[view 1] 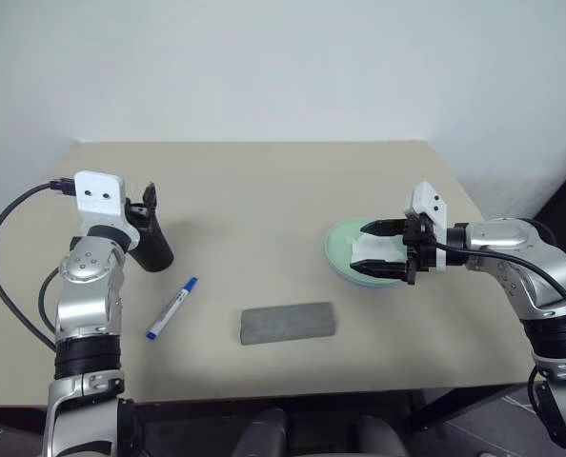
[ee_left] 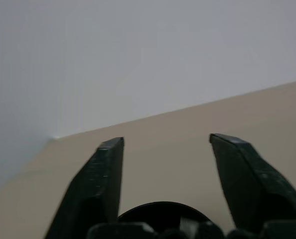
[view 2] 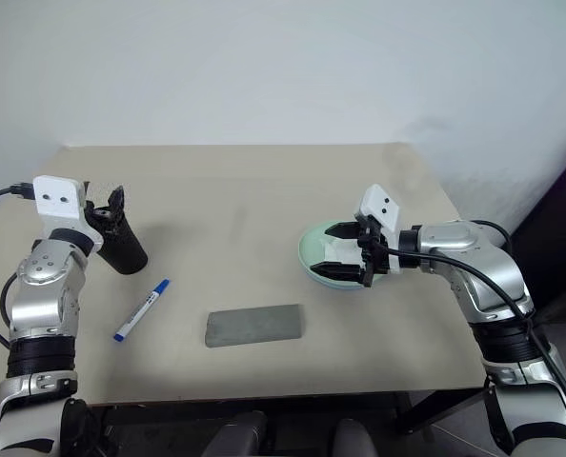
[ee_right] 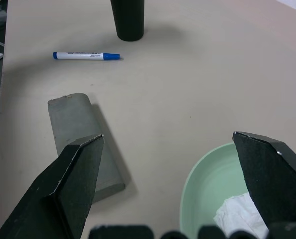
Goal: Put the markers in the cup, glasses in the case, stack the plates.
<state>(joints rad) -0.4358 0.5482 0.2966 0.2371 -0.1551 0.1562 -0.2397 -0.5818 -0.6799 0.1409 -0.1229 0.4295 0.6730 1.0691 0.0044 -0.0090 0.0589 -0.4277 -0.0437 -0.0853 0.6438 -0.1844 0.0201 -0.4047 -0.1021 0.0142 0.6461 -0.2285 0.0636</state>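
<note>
- Over the black cup on the robot's left, the left gripper hangs just above the rim, its fingers spread and holding nothing; the left wrist view looks out between them across the tabletop to the wall, with the cup's dark rim at the bottom edge.
- On the tabletop just beside the cup, toward the near edge, lies the blue-capped marker. Its long axis runs diagonally, cap end toward the cup and the far edge, tail toward the near left. My reading is that the left arm, by far the nearer, would have to come back and down to take it across the barrel.
- Right gripper hovers over the pale green plate, fingers wide apart and empty. A crumpled white tissue lies in that plate; a light blue rim seems to show under it.
- Grey case lies closed near the front edge, between the two arms, long side along that edge.
- Dark print runs along the marker's white barrel, too small to read; no other label is visible.
</note>
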